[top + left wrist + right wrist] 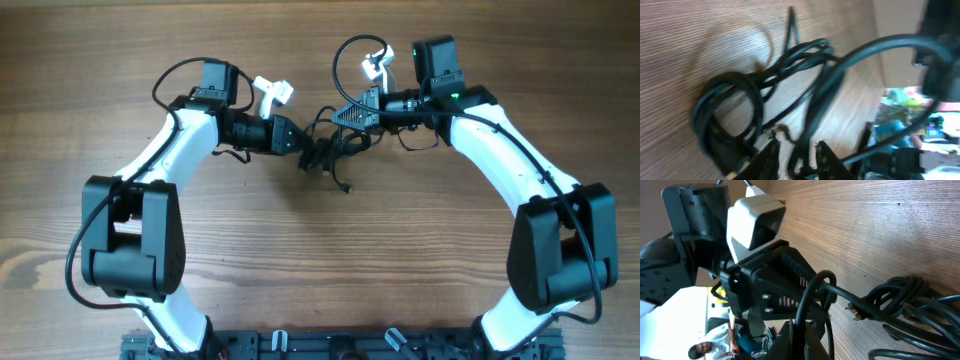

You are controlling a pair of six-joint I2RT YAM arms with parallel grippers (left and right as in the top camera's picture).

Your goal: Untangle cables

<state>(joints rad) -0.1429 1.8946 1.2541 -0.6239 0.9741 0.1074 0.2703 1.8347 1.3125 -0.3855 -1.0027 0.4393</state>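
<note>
The cables (325, 150) lie as a small black tangle on the wooden table (320, 260), between my two grippers. In the left wrist view the cables (740, 100) form a coil with strands running right. One strand passes between the two fingers of my left gripper (797, 161), which stand apart around it with a gap on one side. My left gripper (298, 140) is at the tangle's left edge. My right gripper (345, 116) is at the tangle's upper right, raised. Its jaws (802, 337) are shut on a cable strand that arches up from them; the knotted cables (900, 297) lie beyond.
The left arm's wrist with its white camera (755, 220) fills the right wrist view, close to the right gripper. Both arm bases (130, 240) stand at the table's front edge. A black rail (330, 345) runs along the front edge.
</note>
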